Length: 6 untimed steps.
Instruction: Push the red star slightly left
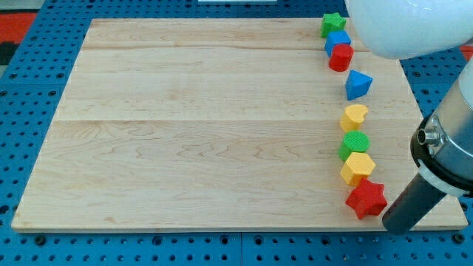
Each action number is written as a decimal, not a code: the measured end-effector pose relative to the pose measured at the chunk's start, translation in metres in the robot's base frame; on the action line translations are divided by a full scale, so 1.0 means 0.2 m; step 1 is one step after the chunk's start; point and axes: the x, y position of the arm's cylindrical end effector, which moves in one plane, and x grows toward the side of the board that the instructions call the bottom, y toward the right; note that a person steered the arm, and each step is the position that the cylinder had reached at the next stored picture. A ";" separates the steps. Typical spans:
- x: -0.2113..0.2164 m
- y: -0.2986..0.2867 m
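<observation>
Red star: one [366,199], at the board's lower right corner, flat on the wood, bottom of a loose column of blocks down the view's right side.
My tip: the dark rod comes down from the view's right; its lower end [392,226] sits just beside the star, to its lower right. Whether it touches the star I cannot tell. It holds nothing; a bare rod with no jaws.
Block count: eight in all; two red, two yellow, two green, two blue.
Nearest neighbour: yellow hexagon [358,168], touching the star's upper edge.
Next up: round green block [354,144], touching the hexagon; then a yellow block [354,117] of rounded, heart-like shape, a little apart.
Middle: blue block [358,84], wedge-like, standing alone.
Top cluster: red cylinder [341,57], blue block [337,41] and green star [332,24], packed together.
Hard to make out: the upper blue block's shape, half covered by the red cylinder.
In the way: the white arm housing [406,26] fills the view's top right and hides the board's corner there.
Surroundings: wooden board [199,118] on a blue pegboard table [29,96].
</observation>
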 end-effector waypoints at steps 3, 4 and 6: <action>-0.16 -0.30; -0.19 -0.41; -0.40 -0.43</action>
